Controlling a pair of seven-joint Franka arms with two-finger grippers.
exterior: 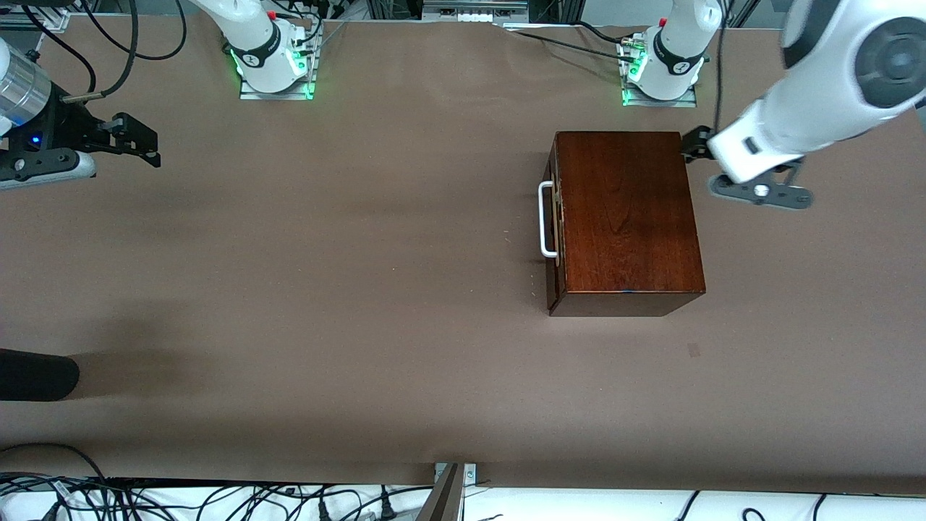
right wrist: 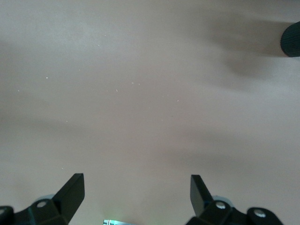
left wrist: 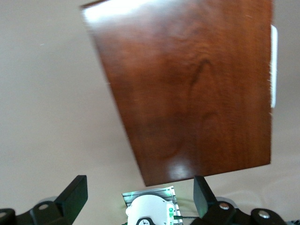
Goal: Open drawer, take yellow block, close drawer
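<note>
From the front view, the box stands on the brown table toward the left arm's end, its dark top unbroken; the drawer is pushed in, flush with the box face that looks toward the right arm's end, and its white handle sticks out from that face; the block cannot be seen in any view. The left gripper hangs in the air over the box corner nearest the left arm's base, touching nothing; its fingers are mostly hidden by the arm here. The right gripper hangs over bare table at the right arm's end, well apart from the box, fingers spread and holding nothing. A dark rounded object lies at the table edge at the right arm's end, nearer the camera. In the left wrist view, the box fills most of the picture below the left gripper; its jaws stand wide apart with only air between them; a sliver of the handle shows at the box's edge. In the right wrist view, the right gripper looks down on bare table, jaws wide and empty; the dark object shows at a corner.
</note>
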